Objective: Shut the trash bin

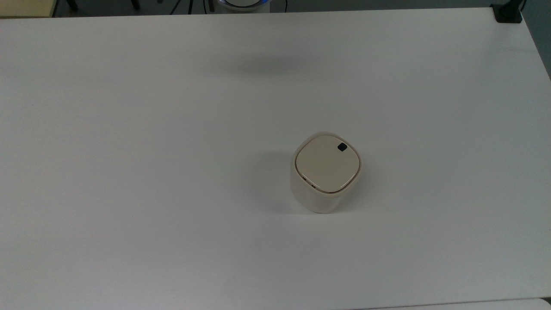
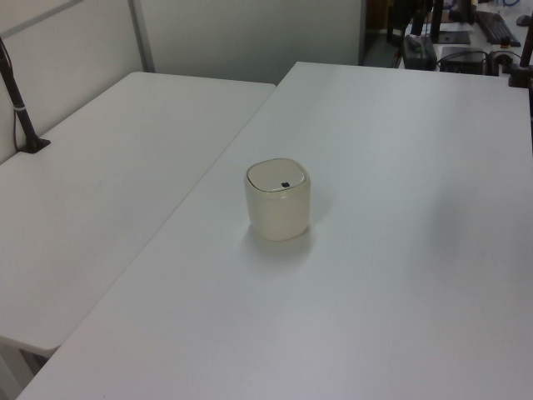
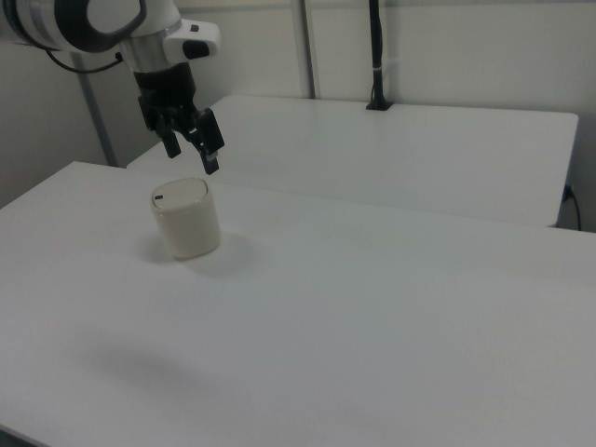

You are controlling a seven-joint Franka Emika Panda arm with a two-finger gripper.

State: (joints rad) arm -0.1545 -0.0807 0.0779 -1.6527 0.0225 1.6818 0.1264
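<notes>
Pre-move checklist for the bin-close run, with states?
1. Lid down flush on the trash bin: ok, no gap shows in the top view or the left view.
2. Bin upright on the table: ok.
3. Black button on the lid uncovered: ok.
4. Gripper off the bin: ok, in the right view it hangs in the air, touching nothing.
5. Gripper holding nothing: ok, fingers apart with nothing between them.
6. Latch actually engaged: cannot tell.
</notes>
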